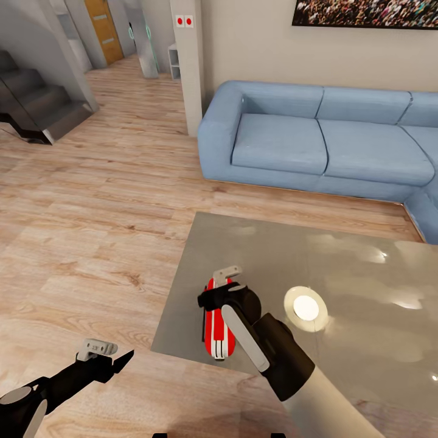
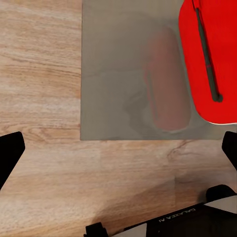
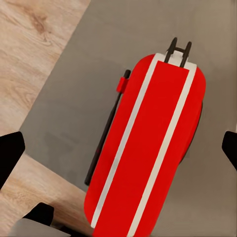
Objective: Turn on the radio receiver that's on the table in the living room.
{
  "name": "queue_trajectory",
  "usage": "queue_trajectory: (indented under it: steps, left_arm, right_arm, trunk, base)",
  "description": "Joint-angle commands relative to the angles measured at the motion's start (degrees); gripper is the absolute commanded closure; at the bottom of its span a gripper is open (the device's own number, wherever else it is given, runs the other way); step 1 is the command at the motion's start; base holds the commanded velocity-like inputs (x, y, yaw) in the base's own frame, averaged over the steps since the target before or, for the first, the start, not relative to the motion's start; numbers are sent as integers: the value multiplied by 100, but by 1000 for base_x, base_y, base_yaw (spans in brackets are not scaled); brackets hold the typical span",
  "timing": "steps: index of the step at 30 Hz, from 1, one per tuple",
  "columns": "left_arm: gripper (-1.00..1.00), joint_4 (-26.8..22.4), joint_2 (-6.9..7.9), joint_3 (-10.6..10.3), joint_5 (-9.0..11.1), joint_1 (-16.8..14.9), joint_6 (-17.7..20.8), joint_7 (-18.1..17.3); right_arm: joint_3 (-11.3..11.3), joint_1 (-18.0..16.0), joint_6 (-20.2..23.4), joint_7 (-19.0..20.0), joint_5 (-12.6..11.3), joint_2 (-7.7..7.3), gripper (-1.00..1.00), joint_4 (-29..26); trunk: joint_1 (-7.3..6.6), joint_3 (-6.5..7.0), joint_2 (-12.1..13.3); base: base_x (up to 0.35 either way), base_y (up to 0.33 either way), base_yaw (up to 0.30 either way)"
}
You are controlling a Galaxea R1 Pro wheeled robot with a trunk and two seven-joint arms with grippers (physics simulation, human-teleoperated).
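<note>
Radio receiver flat near the surface corner — right gripper hovers above, jaws spread, radio between them, untouched.

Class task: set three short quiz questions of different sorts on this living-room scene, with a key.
1. True or false: the radio receiver lies on the sofa.
2. Which gripper is above the radio receiver? A) left B) right
3. Fill in: the radio receiver lies near the table's ____ corner, seen from the head view.

Key: 1 false, it lies on the table. 2 B, the right gripper; the left gripper is over the floor. 3 near left.
</note>
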Motion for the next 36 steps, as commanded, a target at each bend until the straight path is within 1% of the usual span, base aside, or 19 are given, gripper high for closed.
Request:
queue_trajectory:
  steps: [1,19,20,36]
  left_arm:
    - [-100,0,0,0,0,0,0,0]
    - [-100,0,0,0,1,0,0,-9]
    - [-100,0,0,0,-1,0,0,-9]
    - [-100,0,0,0,2,0,0,-10]
  right_arm:
    - [-1,0,-33,0,0,0,-100,22]
    - [7,1,-609,-18,32,0,-100,601]
    - [6,1,-1601,-18,33,0,-100,2028]
    - [-3,1,-1659,-27,41,0,-100,2108]
  trunk:
    - [0,0,0]
    - [0,0,0]
    - [0,0,0]
    - [0,0,0]
  base:
    - [0,0,0]
    - [0,0,0]
    - [0,0,0]
    - [0,0,0]
